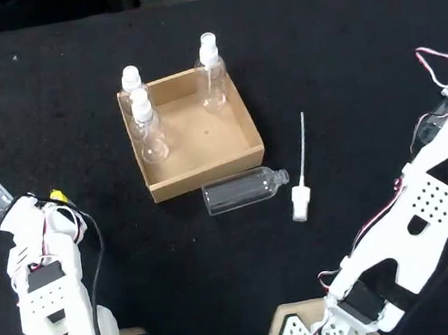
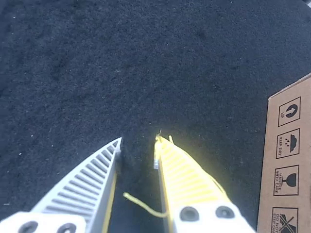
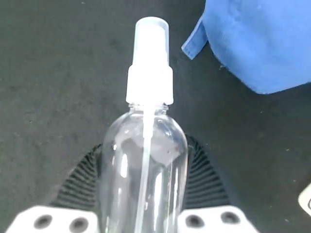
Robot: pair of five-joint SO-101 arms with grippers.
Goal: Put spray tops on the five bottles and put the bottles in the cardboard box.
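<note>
Box: the box (image 1: 205, 145) sits mid-counter (image 1: 75, 88), open side up to take bottles upright.
Boxed bottles: three boxed bottles (image 1: 147, 124) stand topped inside, two in the 10 o'clock corner and one in the 1 o'clock corner. Tucked against the walls, they leave the middle and near side free for the rest.
Right claw: the right claw (image 3: 146, 145) is closed round the body of a held bottle (image 3: 146, 189). Its fitted top (image 3: 149, 63) is clear of the fingers, a grip that likely suits lowering it upright into the box. A blue cloth (image 3: 257, 39) lies beyond it.
Bare bottle: the bare bottle (image 1: 243, 190) lies on its side at the box's 5 o'clock, just beside the front wall, with its open neck pointing to 3 o'clock.
Loose top: the loose top (image 1: 300, 199) lies just beside that neck, its tube running toward 12 o'clock. The two seem set close for joining.
Left claw: the left claw (image 2: 138, 141) is parted a little and empty over bare counter at the box's 8 o'clock, well clear of the box wall, probably free to steady the bare bottle.
Progress: three are boxed, a fourth is topped and in the claw, and the fifth is not yet topped.
</note>
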